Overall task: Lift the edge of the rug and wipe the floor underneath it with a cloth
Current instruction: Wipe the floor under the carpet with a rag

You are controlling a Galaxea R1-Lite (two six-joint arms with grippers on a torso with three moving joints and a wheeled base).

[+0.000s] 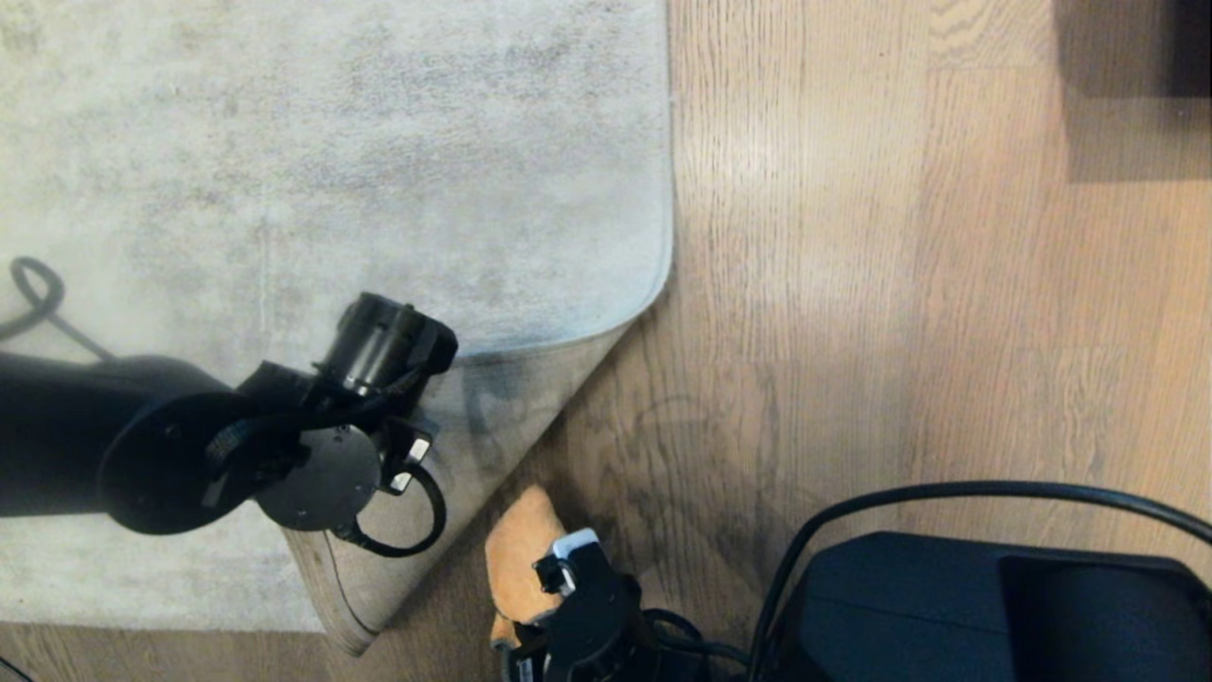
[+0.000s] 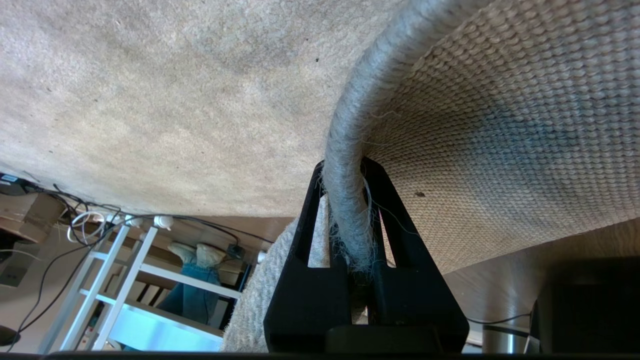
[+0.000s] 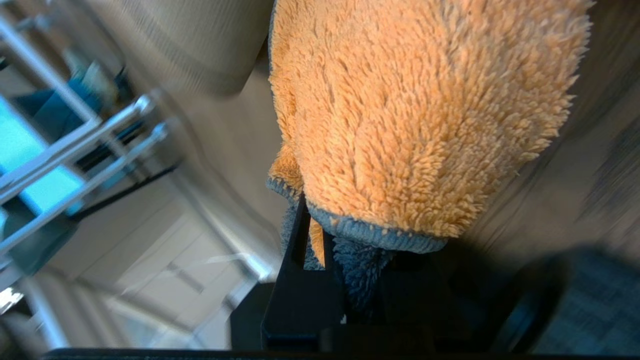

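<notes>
At the left of the scene lies the pale grey rug [image 1: 331,161], covering the far-left part of the brown wood-grain floor [image 1: 852,284]. Its right border runs straight from far to near, then stops at a fold: the near-right corner is lifted and turned over, so the rug edge [image 1: 530,349] forms a fold line running diagonally, from the far right down toward the near left. Below that fold the beige woven backing [image 1: 492,426] faces up, tapering to a rounded tip that points near and left. The left gripper [image 2: 350,200] comes in from the left, above the rug, and its black fingers [image 2: 310,220] are clamped together on the bound rug edge, which passes straight between them; the backing arches overhead in the wrist view. Just right of the lifted flap, at the near centre, the cloth [image 1: 521,554] is a fuzzy orange pad with a grey-blue hem, its long axis pointing away from the robot toward the flap. The right gripper [image 3: 320,250] is closed on the cloth's near hem. Farther right, bare floor planks run far to near.
</notes>
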